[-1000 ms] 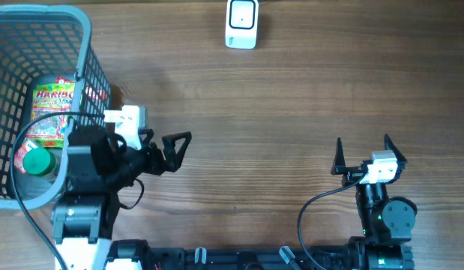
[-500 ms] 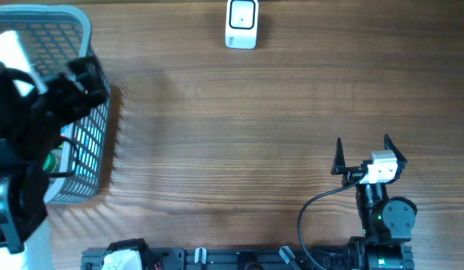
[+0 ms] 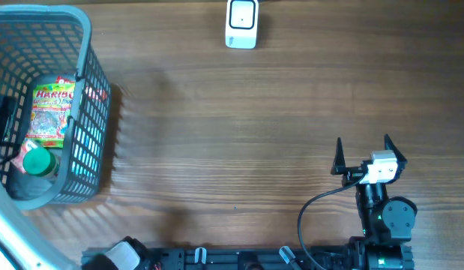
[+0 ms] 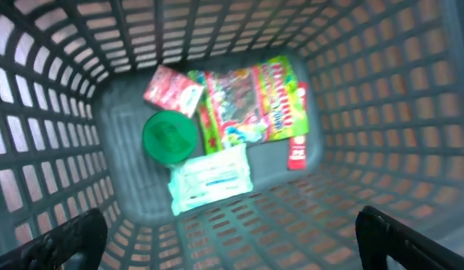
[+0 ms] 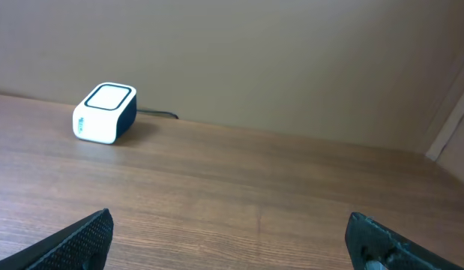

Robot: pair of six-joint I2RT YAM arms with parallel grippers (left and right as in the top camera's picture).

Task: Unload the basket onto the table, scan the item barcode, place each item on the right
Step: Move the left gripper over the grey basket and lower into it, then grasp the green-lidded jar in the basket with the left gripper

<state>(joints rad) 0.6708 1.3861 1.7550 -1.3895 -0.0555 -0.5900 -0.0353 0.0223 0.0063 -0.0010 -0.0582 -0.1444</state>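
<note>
Left jaws, spread wide, hang above the basket (image 4: pixel 366 112) with the candy bag (image 4: pixel 250 101) lying below between them, presumably lined up for a pick; right jaws, spread and empty, face the scanner (image 5: pixel 105 113) ahead.

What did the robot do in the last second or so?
The left fingers swung off the table beside the basket, up and leftward, and now hang open above the basket's inside, holding nothing. Nothing was picked up or let go. The right fingers, the scanner, and the candy bag and green lid in the basket stayed put.
</note>
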